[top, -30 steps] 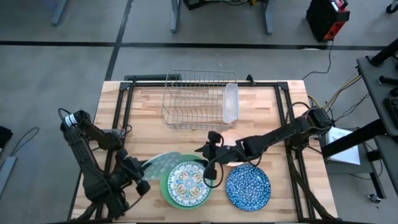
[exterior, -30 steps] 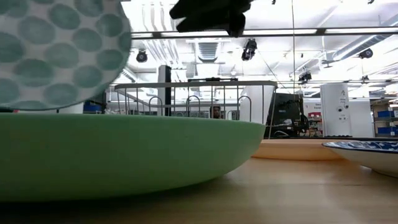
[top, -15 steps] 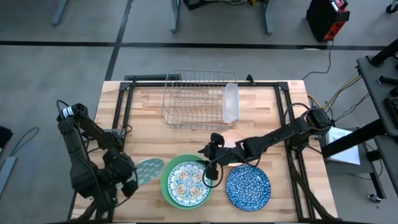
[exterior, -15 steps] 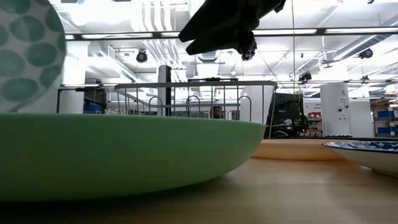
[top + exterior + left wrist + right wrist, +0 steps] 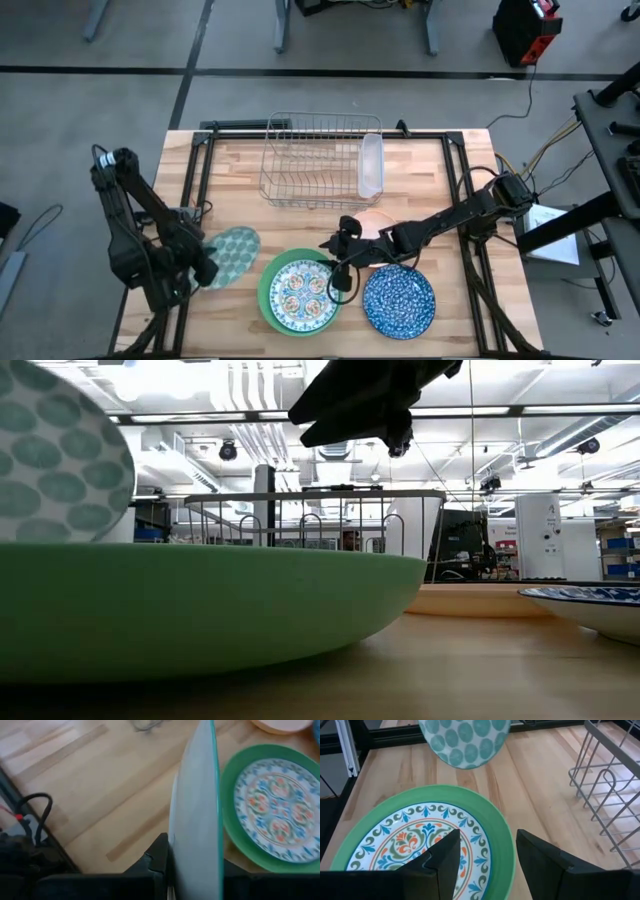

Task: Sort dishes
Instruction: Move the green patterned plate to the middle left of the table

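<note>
The white plate with green dots (image 5: 232, 255) is up off the table at the near left, with my left gripper (image 5: 203, 268) shut on it; the low view shows it (image 5: 50, 450) above the green plate's rim. The green plate (image 5: 266, 298) lies flat on the table and carries the floral plate (image 5: 300, 293). My right gripper (image 5: 487, 865) hovers open over the green plate's right rim (image 5: 502, 845), with nothing between its fingers. To the right lies the blue speckled plate (image 5: 399, 299). The peach bowl (image 5: 375, 220) sits behind my right arm, partly hidden. My left gripper pinches the dotted plate's rim (image 5: 192, 857) between its two fingers, one on each face. In the left wrist view the plate runs edge-on away from the fingers. It is lifted clear of the table and of the green plate, tilted with its dotted face partly up.
A silver wire rack (image 5: 315, 160) stands at the far middle of the table, with a clear plastic tray (image 5: 371, 165) along its right side. Bare wood lies left of the rack and at the near left. Black frame rails (image 5: 197, 190) edge the table's sides.
My left gripper has carried the dotted plate off the green plate's left rim toward the table's left edge, then a little toward the far edge. The plate now hangs clear of the green plate. My right gripper has tipped slightly over the green plate.
</note>
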